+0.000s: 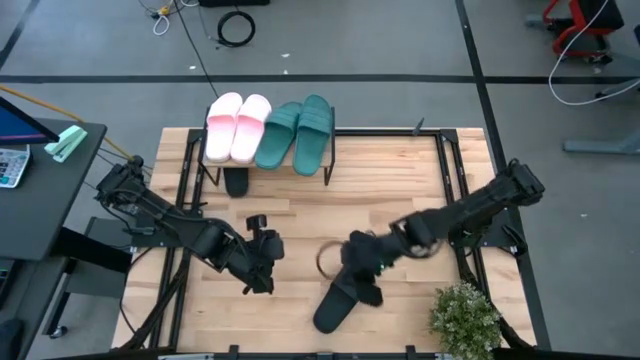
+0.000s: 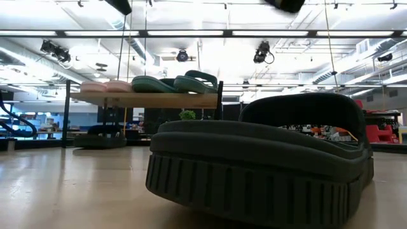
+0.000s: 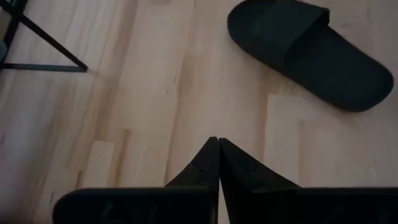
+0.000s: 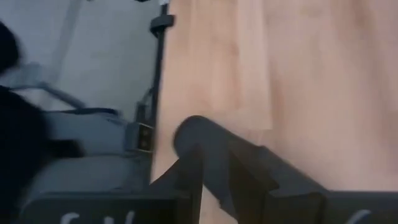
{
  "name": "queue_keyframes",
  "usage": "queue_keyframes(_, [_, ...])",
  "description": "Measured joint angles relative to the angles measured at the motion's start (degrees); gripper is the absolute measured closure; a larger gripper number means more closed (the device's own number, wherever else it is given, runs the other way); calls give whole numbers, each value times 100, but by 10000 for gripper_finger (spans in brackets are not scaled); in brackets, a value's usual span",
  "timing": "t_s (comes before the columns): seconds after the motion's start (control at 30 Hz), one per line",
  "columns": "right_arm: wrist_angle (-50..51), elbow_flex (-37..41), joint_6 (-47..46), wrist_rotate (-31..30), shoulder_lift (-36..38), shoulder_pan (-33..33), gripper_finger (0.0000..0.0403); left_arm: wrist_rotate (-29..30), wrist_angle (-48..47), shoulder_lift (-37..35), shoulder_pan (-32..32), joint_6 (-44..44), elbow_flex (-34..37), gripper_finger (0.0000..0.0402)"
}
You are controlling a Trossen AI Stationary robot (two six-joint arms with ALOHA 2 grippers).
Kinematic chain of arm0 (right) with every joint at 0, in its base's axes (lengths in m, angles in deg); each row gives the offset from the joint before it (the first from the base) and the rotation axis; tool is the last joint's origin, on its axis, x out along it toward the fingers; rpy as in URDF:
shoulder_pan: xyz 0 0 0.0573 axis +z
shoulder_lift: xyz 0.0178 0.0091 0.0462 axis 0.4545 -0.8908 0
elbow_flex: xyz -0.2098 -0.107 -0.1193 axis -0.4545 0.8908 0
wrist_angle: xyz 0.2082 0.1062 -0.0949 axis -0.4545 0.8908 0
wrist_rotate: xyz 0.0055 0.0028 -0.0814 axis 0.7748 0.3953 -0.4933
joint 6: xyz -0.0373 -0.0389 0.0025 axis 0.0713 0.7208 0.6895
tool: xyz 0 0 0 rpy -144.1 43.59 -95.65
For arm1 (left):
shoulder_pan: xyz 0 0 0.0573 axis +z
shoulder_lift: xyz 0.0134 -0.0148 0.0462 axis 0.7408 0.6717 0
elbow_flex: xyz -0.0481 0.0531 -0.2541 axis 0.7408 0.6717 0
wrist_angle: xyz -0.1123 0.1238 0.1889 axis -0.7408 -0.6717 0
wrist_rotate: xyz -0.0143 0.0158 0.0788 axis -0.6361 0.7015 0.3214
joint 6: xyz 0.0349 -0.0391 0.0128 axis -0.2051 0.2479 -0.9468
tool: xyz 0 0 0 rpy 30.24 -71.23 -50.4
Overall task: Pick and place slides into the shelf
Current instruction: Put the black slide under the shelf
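Both pale pink slides [image 1: 237,127] and both teal green slides [image 1: 296,132] lie soles down on top of the shelf [image 1: 327,160], at the table's far side. One black slide [image 1: 237,182] lies under the shelf, on the table. The other black slide [image 1: 338,303] lies near the table's near edge and fills the low view [image 2: 267,165]. My right gripper [image 1: 362,262] is part open above its far end. My left gripper [image 1: 262,268] hangs shut over bare wood to the left of that slide [image 3: 308,53], touching nothing. My right gripper [image 4: 227,180] hovers over a rounded end of the black slide [image 4: 198,134], coming from the table's right side and slanting down. The slide's sole [image 2: 254,200] seems to rest on the table. My own gripper hides the exact place of contact.
A potted plant [image 1: 465,318] stands at the table's near right corner, close to the right arm. Black metal rails [image 1: 450,180] run along both sides of the tabletop. Bare wood [image 1: 380,190] lies between the shelf and the grippers.
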Motion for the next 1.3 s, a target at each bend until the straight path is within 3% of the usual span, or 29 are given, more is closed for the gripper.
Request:
queue_keyframes(0.17, [1091,-795,-78,-1879,-28,837,329,242,-62,0,-4,-11,0,385])
queue_keyframes(0.27, [1176,-869,-203,-2407,-79,1124,329,354,-76,0,-2,-16,0,390])
queue_keyframes(0.47, [1504,-815,-366,-2180,-568,1239,310,406,-64,4,1,13,2,394])
queue_keyframes(0.67, [1671,-812,-57,-2091,-1165,1053,259,421,-44,4,3,193,2,380])
queue_keyframes(0.9, [1332,-815,-523,-2064,-1501,1016,210,419,-41,4,5,304,2,395])
queue_keyframes(1.13, [640,-817,-666,-2145,-1928,1040,206,421,-41,4,5,381,2,384])
queue_keyframes(1.3, [781,-819,-548,-2529,-2184,1042,211,420,-41,4,5,383,2,371])
